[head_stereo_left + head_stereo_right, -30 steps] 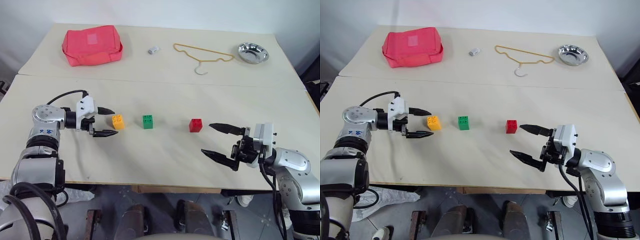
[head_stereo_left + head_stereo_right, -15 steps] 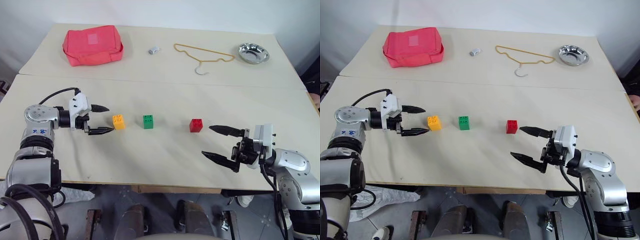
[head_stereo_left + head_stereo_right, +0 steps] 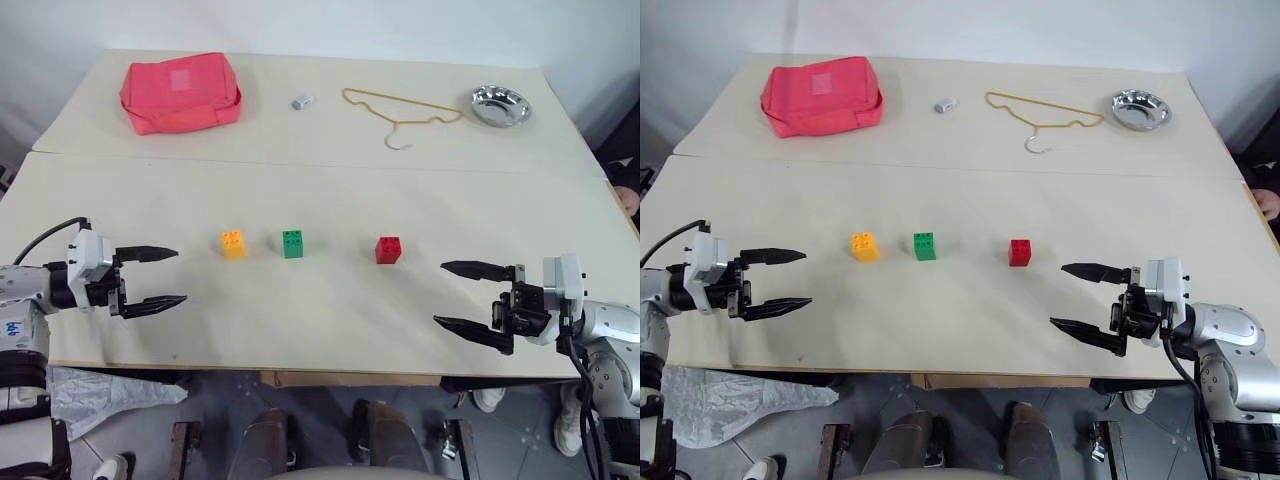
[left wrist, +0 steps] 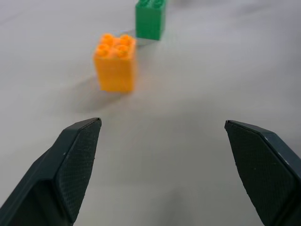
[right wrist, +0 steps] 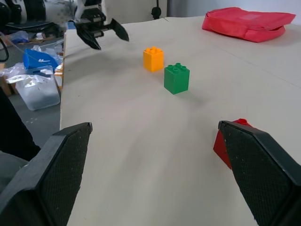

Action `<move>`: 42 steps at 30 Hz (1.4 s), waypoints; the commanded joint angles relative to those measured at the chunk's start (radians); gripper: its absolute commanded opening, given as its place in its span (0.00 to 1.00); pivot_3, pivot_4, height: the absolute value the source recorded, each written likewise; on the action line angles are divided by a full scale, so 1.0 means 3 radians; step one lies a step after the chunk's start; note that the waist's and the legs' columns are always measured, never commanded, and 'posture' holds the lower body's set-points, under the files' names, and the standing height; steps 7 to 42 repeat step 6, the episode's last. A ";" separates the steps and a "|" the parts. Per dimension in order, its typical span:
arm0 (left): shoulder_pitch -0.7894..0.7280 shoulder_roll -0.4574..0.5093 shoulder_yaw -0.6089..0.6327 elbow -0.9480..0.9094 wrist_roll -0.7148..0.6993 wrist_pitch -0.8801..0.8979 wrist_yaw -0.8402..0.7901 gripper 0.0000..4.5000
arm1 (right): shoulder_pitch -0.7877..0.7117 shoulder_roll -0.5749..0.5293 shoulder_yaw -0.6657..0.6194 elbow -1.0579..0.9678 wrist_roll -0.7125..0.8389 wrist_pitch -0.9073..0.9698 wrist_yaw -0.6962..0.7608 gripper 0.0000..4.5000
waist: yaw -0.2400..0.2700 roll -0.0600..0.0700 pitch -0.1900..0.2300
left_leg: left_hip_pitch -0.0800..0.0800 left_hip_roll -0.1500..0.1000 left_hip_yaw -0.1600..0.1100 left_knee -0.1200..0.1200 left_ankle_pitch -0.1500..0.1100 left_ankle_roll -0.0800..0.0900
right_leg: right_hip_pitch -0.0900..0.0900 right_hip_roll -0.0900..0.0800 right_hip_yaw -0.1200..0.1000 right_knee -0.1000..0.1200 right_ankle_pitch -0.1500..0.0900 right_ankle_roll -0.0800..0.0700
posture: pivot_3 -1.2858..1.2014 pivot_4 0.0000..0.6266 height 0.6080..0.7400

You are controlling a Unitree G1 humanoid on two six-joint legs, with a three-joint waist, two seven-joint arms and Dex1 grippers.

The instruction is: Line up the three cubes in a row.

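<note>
While sitting studs-up in a loose row across the near table [image 3: 330, 320], orange-yellow cube [image 3: 233, 243], green cube [image 3: 293, 243] and red cube [image 3: 389, 249] look like light, hard plastic: rigid, smooth-sided, probably slippery under hard fingertips and easy to nudge off line. Best taken across two flat opposite side faces, low on the body, clear of the studs. Spaced apart, none touching, red a little farther from green than green from orange-yellow.

Left gripper [image 3: 157, 277] spread wide and holding nothing, well off the orange-yellow cube. Right gripper [image 3: 467, 296] likewise splayed and empty, off to the side of the red cube.

Showing the far table too from the head views: pink pouch [image 3: 180, 91], tiny grey block [image 3: 301, 101], wire hanger [image 3: 400, 113], steel bowl [image 3: 500, 104]. Giving the stud pattern close up from the left wrist view; catching the other gripper beyond the cubes from the right wrist view.
</note>
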 commanded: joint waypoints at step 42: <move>0.0361 -0.0082 0.0208 -0.0600 -0.0048 0.0078 0.0500 1.00 | -0.0048 0.0042 -0.0078 0.0190 -0.0015 -0.0185 0.0067 1.00 | 0.0015 0.0002 0.0000 | 0.0001 -0.0003 0.0000 -0.0002 0.0000 0.0000 | 0.0000 -0.0003 0.0000 0.0001 0.0000 0.0000 | 0.52 0.24 1.00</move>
